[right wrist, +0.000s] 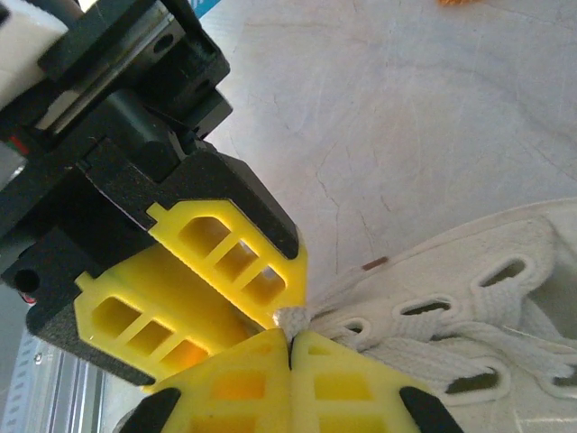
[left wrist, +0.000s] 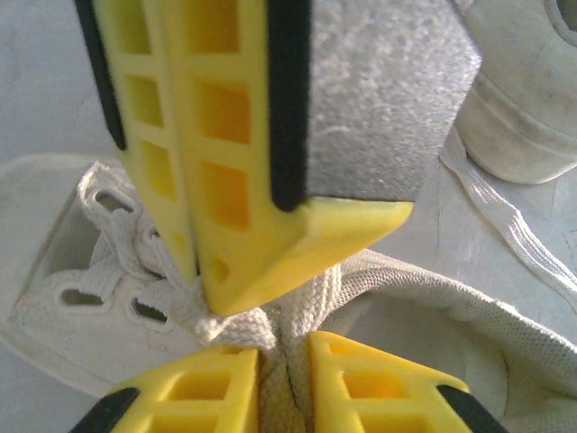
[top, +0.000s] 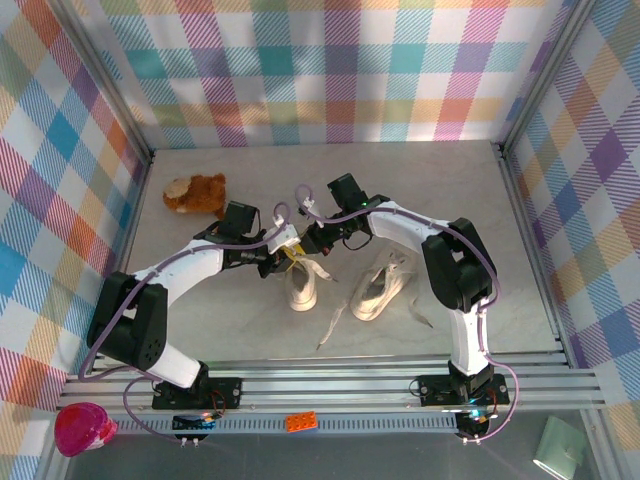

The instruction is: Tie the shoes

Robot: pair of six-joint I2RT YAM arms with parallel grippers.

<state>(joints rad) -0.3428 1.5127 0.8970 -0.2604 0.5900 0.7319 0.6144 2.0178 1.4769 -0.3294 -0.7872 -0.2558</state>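
- Top view: two small cream canvas shoes lie on the pale, marbled table (top: 450, 200). The laced shoe (top: 302, 288) sits between the two arms. The second shoe (top: 378, 292) lies just beside it on the right arm's side, its flat white laces trailing loose.
- The left gripper (top: 283, 258) and the right gripper (top: 312, 243) meet tip to tip over the laced shoe's far end.
- A brown plush toy (top: 195, 193), furry and rounded, lies beyond the laced shoe toward the left arm's side, well apart from it.
- Nearer the arm bases than the laced shoe, by the ribbed metal rail (top: 350, 385), sits an orange studded brick (top: 300, 421). Any lettering on it is too small to read.
- Left wrist view: the left gripper's ribbed yellow plastic fingers are drawn close together and clamp a braided white lace (left wrist: 270, 327) that rises from the laced shoe's eyelets.
- The right gripper reaches in over the laced shoe with its fingers pressed together. It has black rubber strips along the edges and a grey speckled face on one side, and its wedge tips touch the same lace.
- The second shoe's smooth pale rubber sole shows just beside the laced shoe.
- Right wrist view: the right gripper's fingers lie flat against each other and pinch a frayed tuft of lace at their tips, just beside the laced shoe's oval stitched eyelets.
- The left gripper's black housing and yellow fingers meet it there.
- A small brown lace tip lies at the laced shoe's edge.
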